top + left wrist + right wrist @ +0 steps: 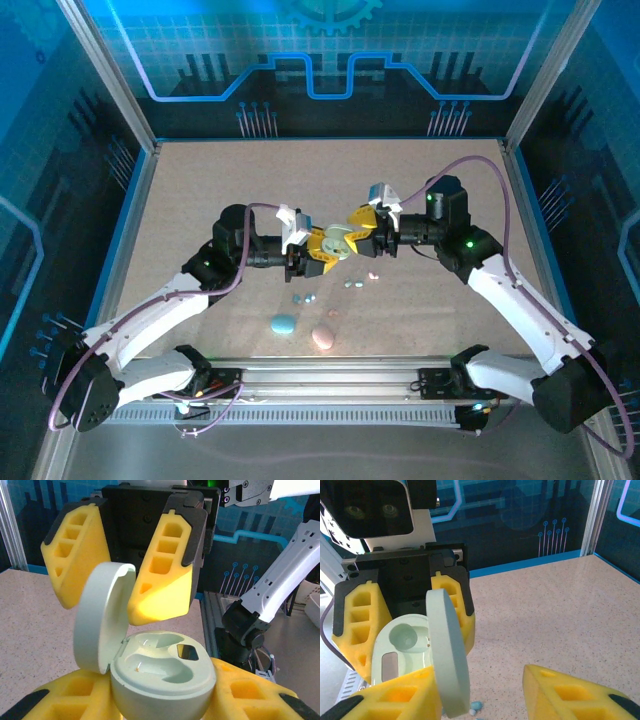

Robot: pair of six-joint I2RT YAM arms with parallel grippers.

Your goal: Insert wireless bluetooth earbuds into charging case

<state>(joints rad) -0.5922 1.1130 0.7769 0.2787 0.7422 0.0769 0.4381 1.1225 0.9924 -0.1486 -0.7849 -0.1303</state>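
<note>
My left gripper [161, 702] is shut on the base of a pale green charging case [162, 672], held above the table. The case's lid [101, 616] stands open and upright, and both of its wells are empty. My right gripper [477, 679] faces it, open, with the lid [448, 652] between its yellow fingers [400, 695], close to one and well apart from the other. Tiny earbuds lie on the table below: a light blue pair [303, 297], a teal-grey pair [353, 285] and pink ones [373, 275]. The light blue buds lie to the front left of the held case.
A closed blue case [284, 324] and a closed pink case [323, 338] lie near the table's front edge. Another pink bud [331, 314] lies beside them. Metal frame posts and blue walls [135, 170] bound the speckled table on three sides.
</note>
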